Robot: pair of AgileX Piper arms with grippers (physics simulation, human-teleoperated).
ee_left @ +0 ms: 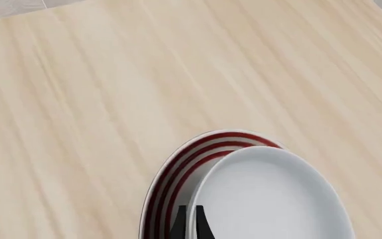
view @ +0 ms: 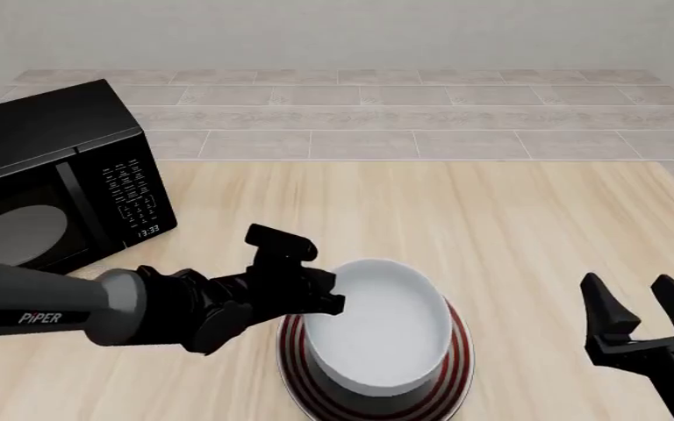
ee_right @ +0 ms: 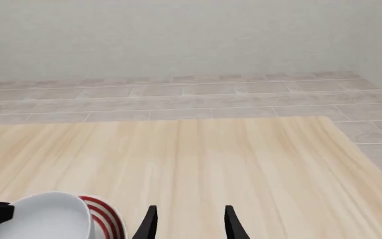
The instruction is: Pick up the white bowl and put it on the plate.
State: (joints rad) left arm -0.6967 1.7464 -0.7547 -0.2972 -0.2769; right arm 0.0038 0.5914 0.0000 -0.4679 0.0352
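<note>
The white bowl [view: 378,324] sits over the red-ringed plate [view: 463,364] near the front middle of the table; whether it rests on the plate or hangs just above it I cannot tell. My left gripper [view: 331,298] is at the bowl's left rim. In the left wrist view its gripper [ee_left: 189,225] has its two fingers close together astride the rim of the bowl [ee_left: 270,199], with the plate [ee_left: 174,172] beneath. My right gripper [view: 639,307] is open and empty, to the right of the plate. In the right wrist view the gripper [ee_right: 187,221], bowl [ee_right: 51,216] and plate [ee_right: 108,216] show.
A black microwave [view: 56,175] stands at the table's back left. The wooden table [view: 490,219] ends at a tiled floor behind and to the right.
</note>
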